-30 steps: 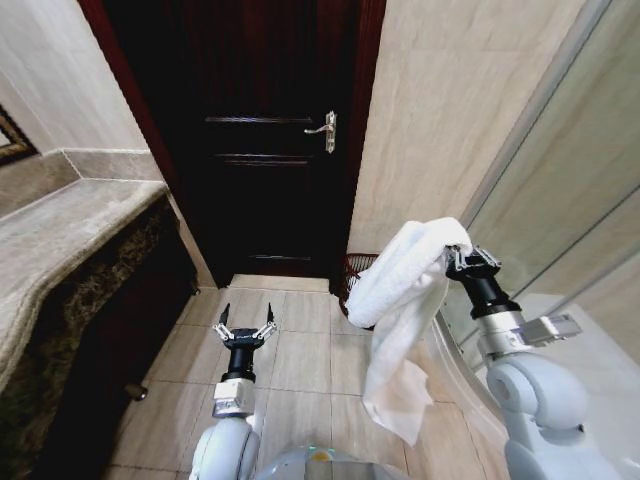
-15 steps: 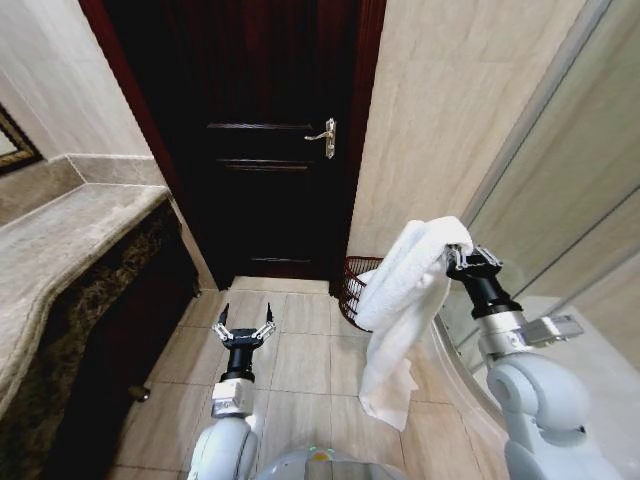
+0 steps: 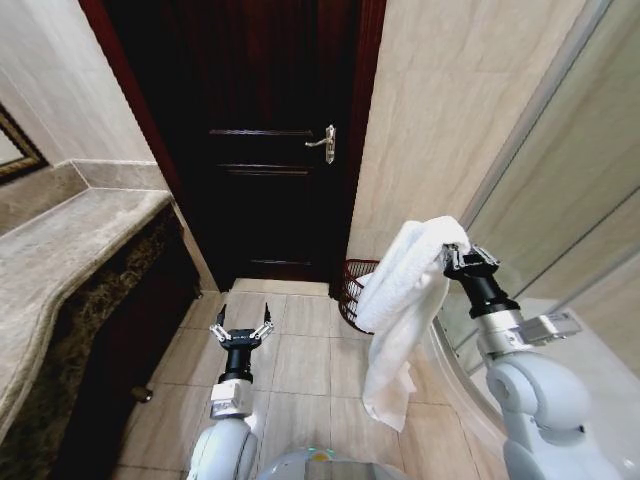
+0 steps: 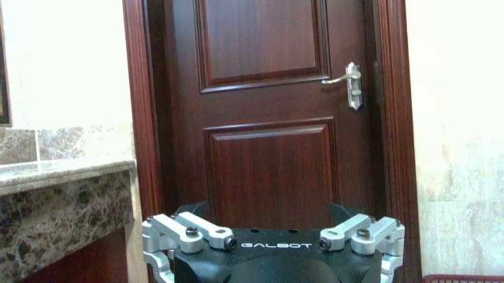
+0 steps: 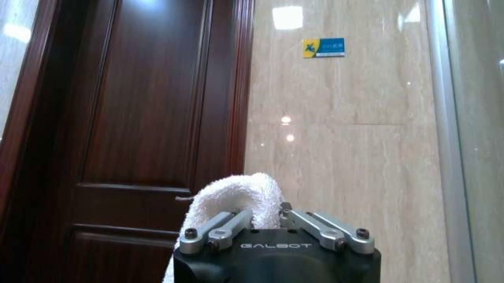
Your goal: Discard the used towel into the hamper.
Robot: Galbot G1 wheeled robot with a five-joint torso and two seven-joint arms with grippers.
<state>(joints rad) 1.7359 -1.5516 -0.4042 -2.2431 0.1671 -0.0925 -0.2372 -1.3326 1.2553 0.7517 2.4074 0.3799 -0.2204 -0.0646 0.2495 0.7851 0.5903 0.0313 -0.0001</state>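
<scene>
The right tool [image 3: 452, 257] is raised at the robot's right side, its fingers clamped on a white terry towel [image 3: 400, 300] that hangs down in a long fold. Behind the towel, on the beige tiled floor [image 3: 300, 350] by the dark wooden door [image 3: 270, 150], stands the small round reddish-brown openwork hamper [image 3: 354, 288]. The left tool [image 3: 243, 329] waits low above the floor with its fingers apart.
</scene>
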